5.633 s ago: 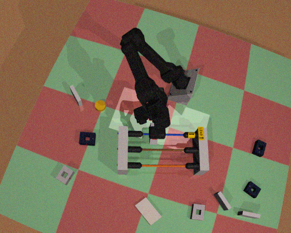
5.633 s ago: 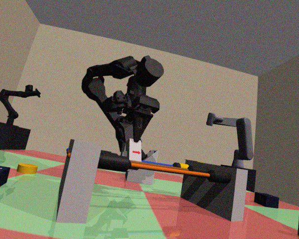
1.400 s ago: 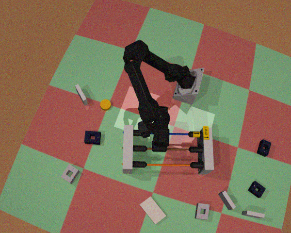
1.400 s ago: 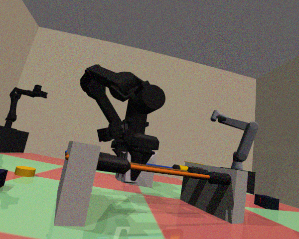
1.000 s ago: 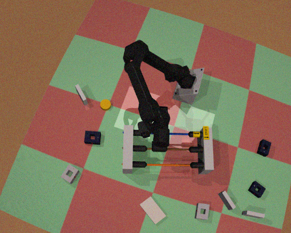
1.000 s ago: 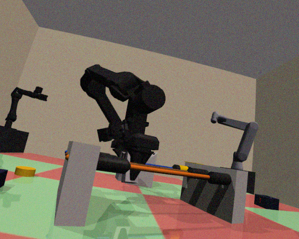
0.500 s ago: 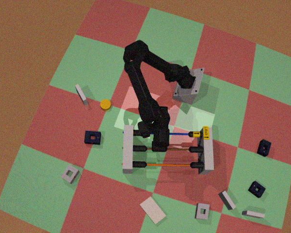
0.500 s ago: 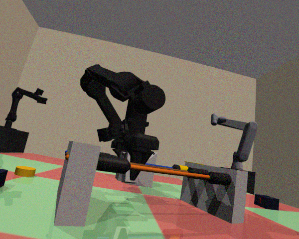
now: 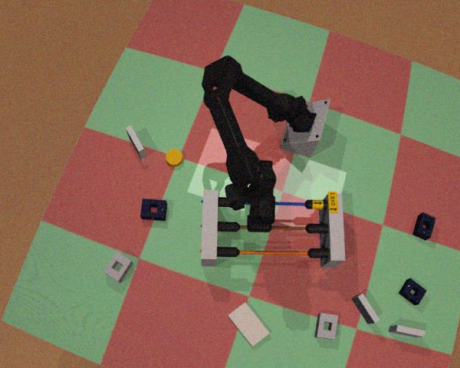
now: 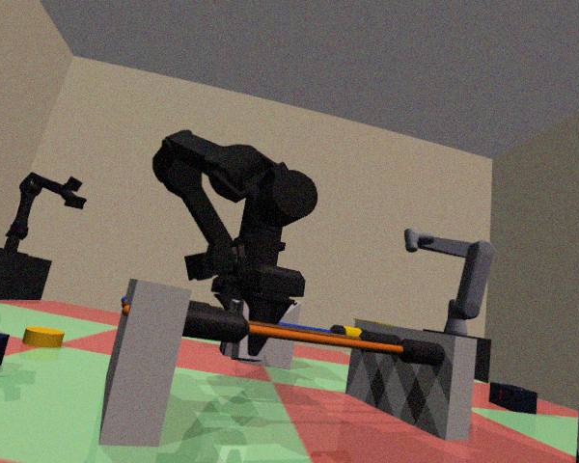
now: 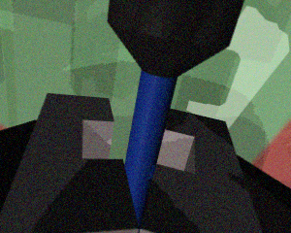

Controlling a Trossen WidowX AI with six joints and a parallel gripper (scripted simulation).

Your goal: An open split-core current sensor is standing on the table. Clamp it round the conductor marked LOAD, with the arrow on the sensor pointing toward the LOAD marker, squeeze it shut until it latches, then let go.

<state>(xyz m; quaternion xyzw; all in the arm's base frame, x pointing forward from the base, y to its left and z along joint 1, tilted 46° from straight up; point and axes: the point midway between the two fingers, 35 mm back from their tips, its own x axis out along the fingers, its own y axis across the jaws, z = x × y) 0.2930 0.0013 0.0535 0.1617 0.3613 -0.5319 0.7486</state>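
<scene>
The LOAD conductor is the blue rod (image 9: pixel 291 204) (image 10: pixel 305 327) (image 11: pixel 153 104), with a yellow arrow collar (image 9: pixel 317 204) beside the yellow LOAD marker (image 9: pixel 332 202). In the wrist view the dark split-core sensor (image 11: pixel 70 109) stands open, one jaw on each side of the rod, its two pale core faces apart. My gripper (image 11: pixel 133 144) is shut on the sensor, with its fingers wide on the outsides of the jaws. The arm hides the sensor in the top view. The arrow on the sensor is not visible, so its direction cannot be told.
Two grey end blocks (image 9: pixel 209 233) (image 9: pixel 336 233) carry the rods in black sleeves. A brown rod (image 9: pixel 290 228) and an orange rod (image 9: pixel 274 252) (image 10: pixel 324 337) run parallel to the blue one. A yellow disc (image 9: pixel 174 157) (image 10: pixel 43 337) and several dark and grey blocks stand around.
</scene>
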